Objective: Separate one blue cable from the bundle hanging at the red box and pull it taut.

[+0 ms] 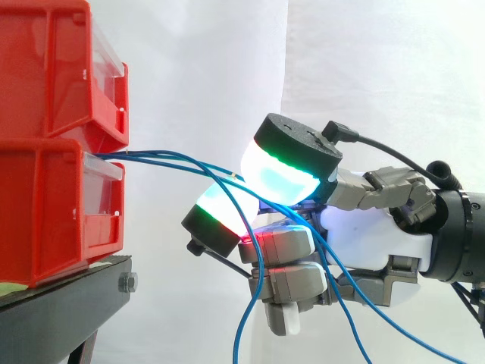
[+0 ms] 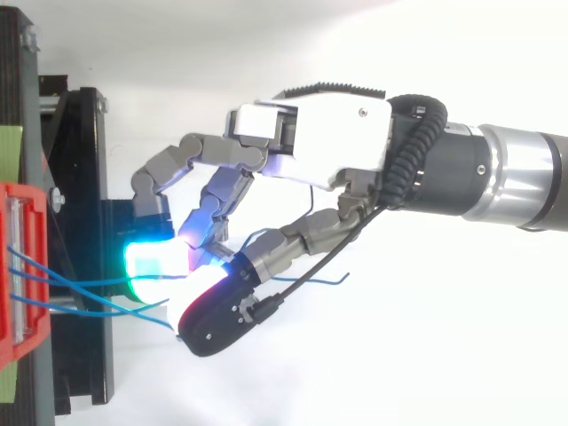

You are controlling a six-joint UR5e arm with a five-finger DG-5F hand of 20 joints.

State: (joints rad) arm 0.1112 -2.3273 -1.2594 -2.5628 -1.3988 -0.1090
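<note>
Side view: two red bins (image 1: 45, 68) are seen stacked at the left on a black stand (image 1: 68, 292), with a white curtain (image 1: 204, 68) behind. Several blue cables (image 1: 151, 155) are led out from the top front of the lower bin (image 1: 45, 212) and are carried rightward in shallow curves, close together, to the hand (image 1: 371, 235). The hand is seen entering from the right edge at about the height of that bin. Its fingers are curled inward. Two of its thick pads (image 1: 284, 178), lit cyan and green, are set close against each other, and the cables are pinched between them. It cannot be told whether one cable or several are held. A red glow is shown on a finger lower down. Past the pinch the cables are draped loosely across the palm and fingers toward the lower right, and one strand is seen hanging down below the fingers.

From the top view, the hand (image 2: 328, 133) is seen reaching leftward with its fingers bent, a cyan pad pressed against a black-backed pad just beside the stand (image 2: 84, 373). The gap from the lower bin (image 2: 27, 200) at the left edge to those pads is spanned by the cables, which are spread apart at the bin and gathered together at the hand. A loose blue loop is seen under the fingers, nearer the palm.
</note>
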